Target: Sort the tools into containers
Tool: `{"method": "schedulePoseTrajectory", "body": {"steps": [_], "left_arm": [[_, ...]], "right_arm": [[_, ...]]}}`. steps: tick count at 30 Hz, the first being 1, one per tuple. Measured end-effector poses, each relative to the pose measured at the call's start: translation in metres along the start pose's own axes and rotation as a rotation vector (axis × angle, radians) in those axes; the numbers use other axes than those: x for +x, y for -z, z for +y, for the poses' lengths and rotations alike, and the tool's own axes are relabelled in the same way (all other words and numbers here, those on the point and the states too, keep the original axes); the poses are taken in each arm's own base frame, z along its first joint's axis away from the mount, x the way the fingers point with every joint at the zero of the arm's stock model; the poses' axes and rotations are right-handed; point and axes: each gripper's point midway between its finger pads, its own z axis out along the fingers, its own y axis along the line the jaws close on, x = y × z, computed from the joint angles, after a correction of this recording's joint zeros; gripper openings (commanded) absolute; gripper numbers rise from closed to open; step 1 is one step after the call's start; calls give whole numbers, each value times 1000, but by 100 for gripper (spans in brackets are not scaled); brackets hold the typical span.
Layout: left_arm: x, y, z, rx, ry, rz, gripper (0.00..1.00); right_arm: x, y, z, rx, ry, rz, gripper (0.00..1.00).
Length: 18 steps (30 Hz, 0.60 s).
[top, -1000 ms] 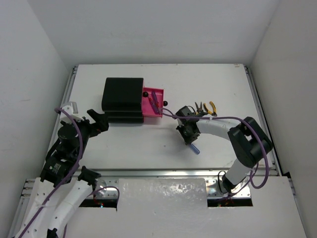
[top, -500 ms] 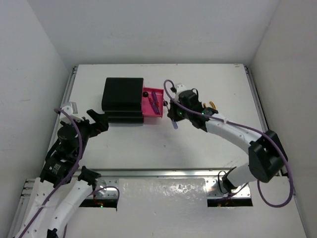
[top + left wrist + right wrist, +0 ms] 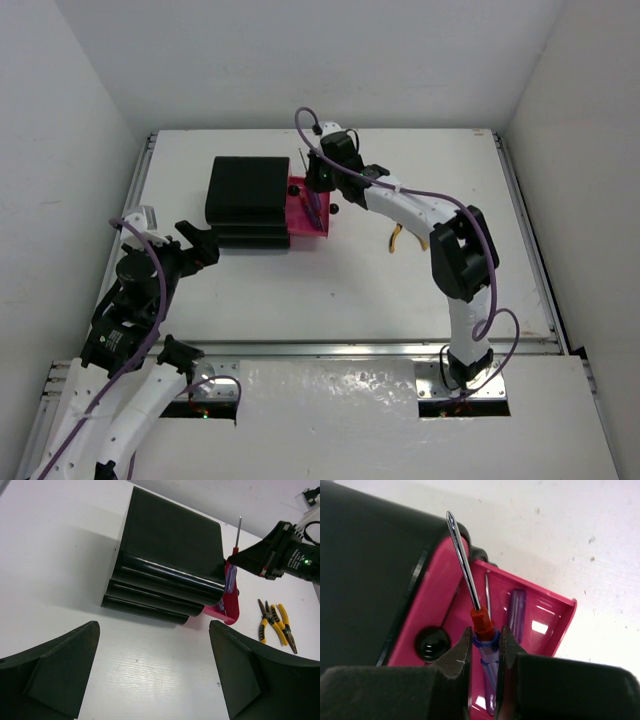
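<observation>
Gripping the blue-handled screwdriver (image 3: pixel 481 620) by its handle, the right pincer (image 3: pixel 484 640) is holding it tip up over the open pink drawer (image 3: pixel 542 630) of the black chest (image 3: pixel 248 190); the left pincer (image 3: pixel 152 630) is gaping wide, empty, near the chest.

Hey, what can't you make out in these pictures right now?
Inside the pink drawer: top view, right claw covers part.
The pliers: top view, right arm hides nearly all.
Handle of the held screwdriver: right wrist view, the claw covers it.
Inside the chest's shut drawers: every view.
</observation>
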Motion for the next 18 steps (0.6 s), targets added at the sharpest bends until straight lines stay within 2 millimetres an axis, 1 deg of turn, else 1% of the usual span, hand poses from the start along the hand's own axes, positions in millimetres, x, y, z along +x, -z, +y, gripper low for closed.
{"method": "schedulePoseTrajectory", "body": {"steps": [4, 6, 9, 15, 18], "left_arm": [[0, 0, 0, 1, 0, 1, 89], [0, 0, 0, 1, 0, 1, 89], [0, 0, -1, 3, 0, 2, 89], [0, 0, -1, 4, 0, 2, 89], [0, 0, -1, 4, 0, 2, 89]], "right_arm": [[13, -1, -7, 19, -17, 47, 15], [15, -1, -6, 14, -18, 55, 22], [19, 0, -5, 5, -22, 72, 40], [27, 4, 1, -33, -19, 115, 47], [25, 14, 2, -37, -17, 122, 47]]}}
